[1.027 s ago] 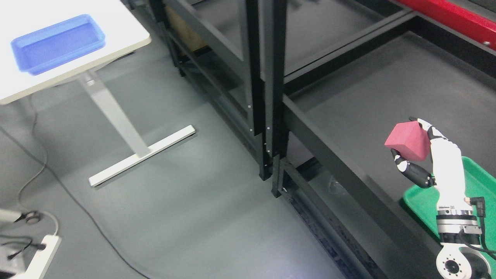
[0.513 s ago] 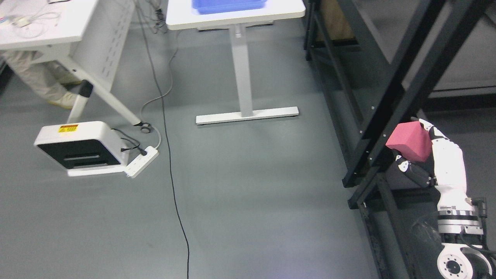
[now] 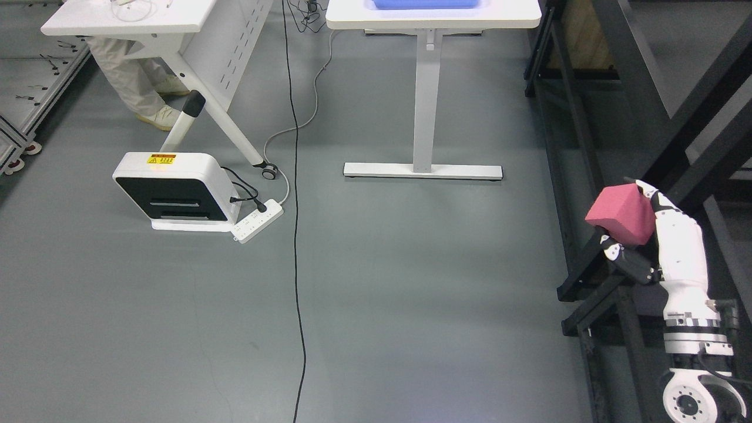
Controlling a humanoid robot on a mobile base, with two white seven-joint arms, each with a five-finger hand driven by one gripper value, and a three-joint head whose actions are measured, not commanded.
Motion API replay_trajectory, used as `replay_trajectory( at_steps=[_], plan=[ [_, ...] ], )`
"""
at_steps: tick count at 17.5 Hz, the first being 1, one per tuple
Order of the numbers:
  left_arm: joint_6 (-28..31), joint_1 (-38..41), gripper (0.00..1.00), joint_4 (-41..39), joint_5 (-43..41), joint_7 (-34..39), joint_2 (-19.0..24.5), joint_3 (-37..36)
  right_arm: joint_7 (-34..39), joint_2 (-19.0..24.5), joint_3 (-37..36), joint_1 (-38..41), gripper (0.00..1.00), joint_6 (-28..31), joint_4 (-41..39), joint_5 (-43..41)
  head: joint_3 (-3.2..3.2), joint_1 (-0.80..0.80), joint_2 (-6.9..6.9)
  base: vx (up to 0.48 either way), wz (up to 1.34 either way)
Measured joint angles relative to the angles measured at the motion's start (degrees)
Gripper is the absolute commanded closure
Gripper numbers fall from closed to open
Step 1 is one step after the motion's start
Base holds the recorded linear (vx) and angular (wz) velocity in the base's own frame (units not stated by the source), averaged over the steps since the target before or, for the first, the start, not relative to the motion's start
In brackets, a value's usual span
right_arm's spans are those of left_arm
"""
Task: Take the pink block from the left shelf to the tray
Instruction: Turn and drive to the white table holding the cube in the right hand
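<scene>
The right hand [image 3: 652,241] rises from the lower right corner of the head view, its white forearm nearly upright and the wrist flange at the bottom edge. Its fingers [image 3: 652,197] curl over the top right of the pink block [image 3: 621,212], while the dark thumb presses in from below, so the block is clamped between them and held in the air, one corner tipped toward the left. The block hangs above the grey floor [image 3: 411,282], just in front of the black shelf frame [image 3: 593,276] that runs down the right side of the view. The left arm does not show. Across the room, at the top edge, a white table [image 3: 517,20] on a single T-footed leg carries a blue tray [image 3: 423,3], of which only the near rim is visible; it lies well apart from the block. Left of it stands a second white desk [image 3: 176,14], with a person's legs [image 3: 132,88] beneath it. On the floor near that desk sit a white and black box-like device [image 3: 173,194] and a power strip [image 3: 257,220], and a black cable [image 3: 296,235] runs down the floor.
</scene>
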Motion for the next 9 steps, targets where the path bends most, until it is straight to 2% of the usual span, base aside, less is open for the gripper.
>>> replay_trajectory(
  at_steps=[5, 9],
  plan=[
    [0.0, 0.0, 0.0, 0.0, 0.0, 0.0, 0.0, 0.0, 0.0, 0.0, 0.0, 0.0, 0.97, 0.1, 0.0, 0.0, 0.0, 0.0, 0.0, 0.1, 0.18],
    [0.0, 0.0, 0.0, 0.0, 0.0, 0.0, 0.0, 0.0, 0.0, 0.0, 0.1, 0.1, 0.97, 0.2, 0.0, 0.0, 0.0, 0.0, 0.0, 0.205, 0.36]
  ],
)
